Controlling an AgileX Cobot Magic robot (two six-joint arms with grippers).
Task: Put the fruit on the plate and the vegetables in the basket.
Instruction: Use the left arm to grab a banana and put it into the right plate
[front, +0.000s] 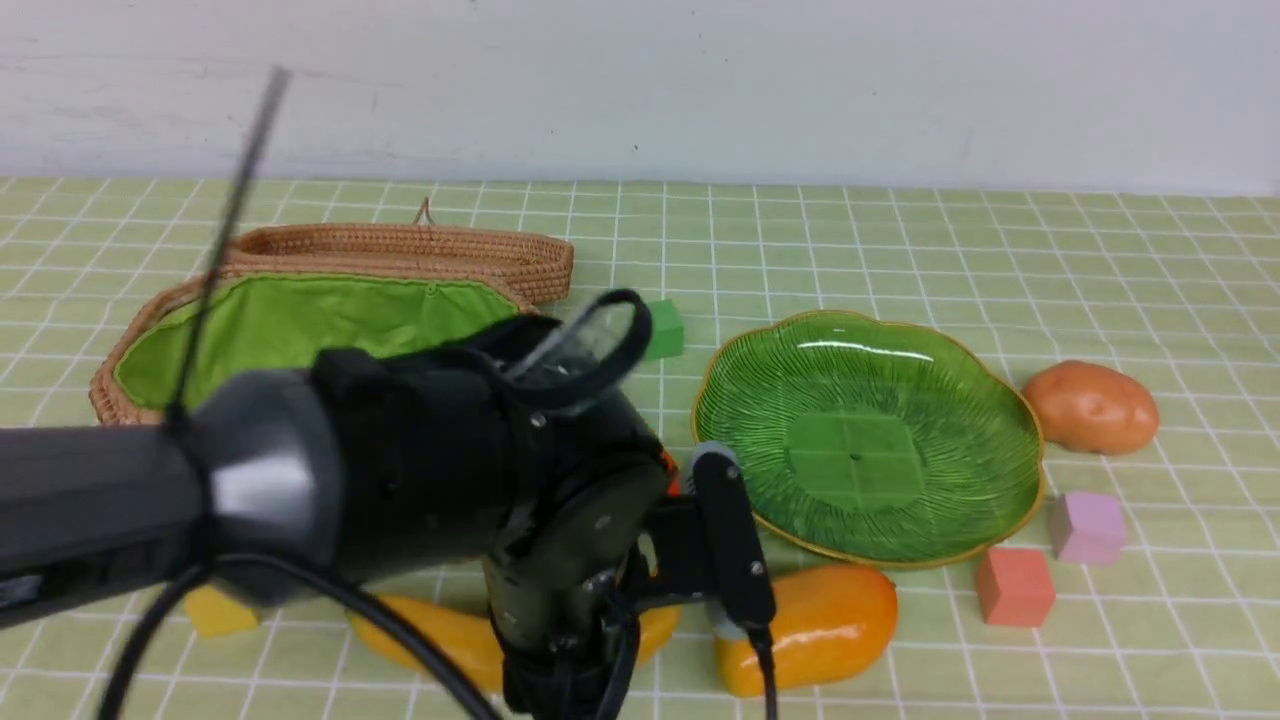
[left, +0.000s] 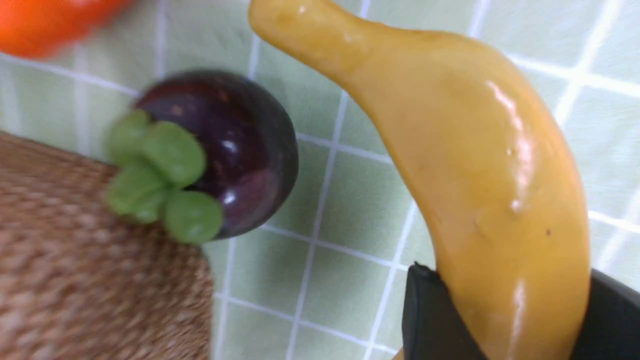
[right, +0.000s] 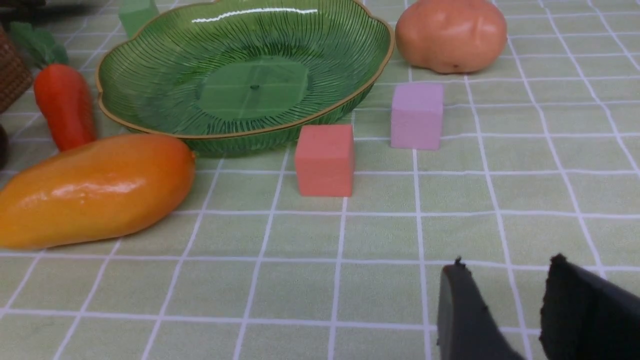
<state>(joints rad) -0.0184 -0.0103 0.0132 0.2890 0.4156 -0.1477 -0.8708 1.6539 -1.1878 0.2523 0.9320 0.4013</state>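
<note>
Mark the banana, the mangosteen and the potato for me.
banana (left: 490, 175), left wrist view, on its glossy middle bend.
mangosteen (left: 245, 135), left wrist view, on its dark purple skin.
potato (front: 1090, 407), front view, on the middle of its body.

The way down onto the plate (front: 870, 440) is open. A red cube (front: 1014, 587), a purple cube (front: 1087, 527) and the mango (front: 820, 625) crowd its near rim.
</note>
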